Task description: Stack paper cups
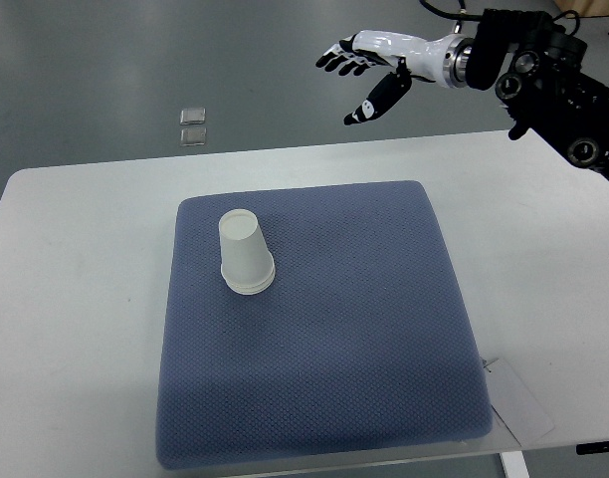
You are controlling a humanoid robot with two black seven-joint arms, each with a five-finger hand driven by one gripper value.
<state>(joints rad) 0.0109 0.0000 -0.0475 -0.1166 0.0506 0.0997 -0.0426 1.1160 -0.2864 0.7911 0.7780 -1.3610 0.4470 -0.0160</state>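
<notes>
Grey polished floor lies behind a white rectangular desk, most of which is covered by a dark blue textured fabric mat. Beyond the desk's far edge, toward its far-right corner, the white and black right hand hovers in the air with its fingers spread apart and the thumb hanging downward, holding nothing. Its black arm enters from the picture's right edge. No left arm shows.

Well apart from that hand, near the mat's far-left corner, stands an upside-down white paper cup stack; doubled rims at its base suggest at least 2 cups already nested, so the stacking appears done or nearly so, and no loose cup is visible. Near the desk's near-right corner a white paper tag lies just beside the mat. On the floor, 2 small clear squares sit past the far edge.

Risk, in my judgement: light paper on soft padding tips easily, so any low sweep of the hand over the mat could knock the stack sideways or separate it.
</notes>
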